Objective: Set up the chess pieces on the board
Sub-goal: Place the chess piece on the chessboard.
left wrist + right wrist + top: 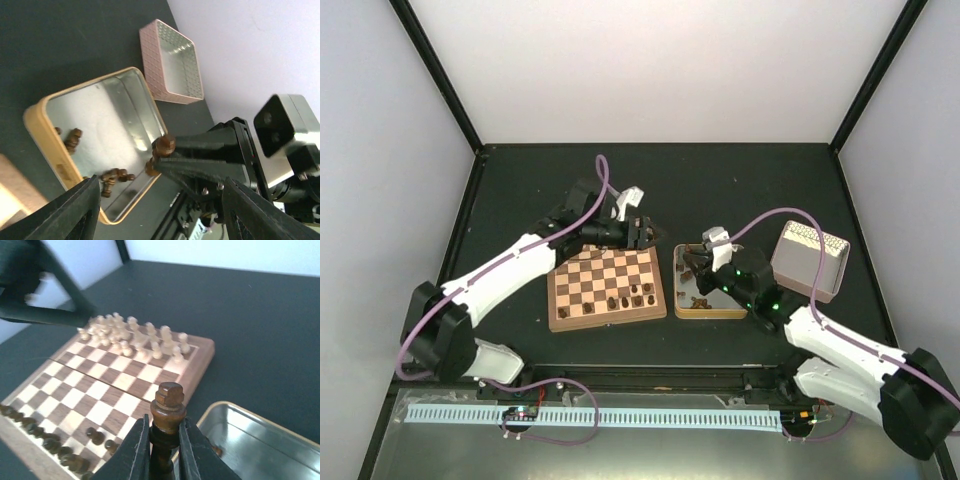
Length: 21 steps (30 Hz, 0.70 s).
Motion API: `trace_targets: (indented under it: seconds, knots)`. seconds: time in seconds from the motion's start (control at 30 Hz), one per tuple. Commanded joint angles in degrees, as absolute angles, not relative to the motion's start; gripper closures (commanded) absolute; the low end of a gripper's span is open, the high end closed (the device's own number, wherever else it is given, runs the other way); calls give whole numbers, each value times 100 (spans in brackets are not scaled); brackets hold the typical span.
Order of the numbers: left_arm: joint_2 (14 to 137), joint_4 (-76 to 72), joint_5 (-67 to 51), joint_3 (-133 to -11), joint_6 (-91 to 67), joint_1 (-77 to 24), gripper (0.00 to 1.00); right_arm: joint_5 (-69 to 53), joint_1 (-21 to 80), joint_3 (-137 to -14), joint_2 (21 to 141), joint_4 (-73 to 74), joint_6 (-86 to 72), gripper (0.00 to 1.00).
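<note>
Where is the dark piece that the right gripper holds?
Right wrist view, bottom centre: the dark piece is pinched upright in the right gripper, above the edge of the tin nearest the board.

Left arm (510, 265) extended from the near-left corner of the table (750, 190) toward its centre; left gripper (643, 233) with jaws wide apart, nothing between them. Right arm (840, 345) bent inward from the near-right corner; right gripper (164, 435) directed toward the left edge, fingers (137, 450) clamped on a dark chess piece (167, 405), its head protruding beyond the tips
</note>
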State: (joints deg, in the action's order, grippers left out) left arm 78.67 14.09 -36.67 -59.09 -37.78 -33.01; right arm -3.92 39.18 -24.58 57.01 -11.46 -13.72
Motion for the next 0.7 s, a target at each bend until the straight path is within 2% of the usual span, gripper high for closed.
trace_targets:
  seconds: [0.0, 0.2, 0.5, 0.67]
  knots:
    - [8257, 1233, -4535, -6469, -3885, -3475, 32, -1160, 3911, -2156, 5261, -2020, -768, 89]
    - [8735, 1503, -4764, -6943, -3732, -3695, 33, -1106, 3904, -1992, 4941, -2197, -59, 89]
    - [9264, 2391, -4585, -7536, -3330, -3996, 53, -928, 3907, -2002, 4804, -2011, 177, 88]
    - [9501, 2790, -4591, -7754, -3077, -4149, 55, -883, 3906, -2002, 4805, -1972, 226, 88]
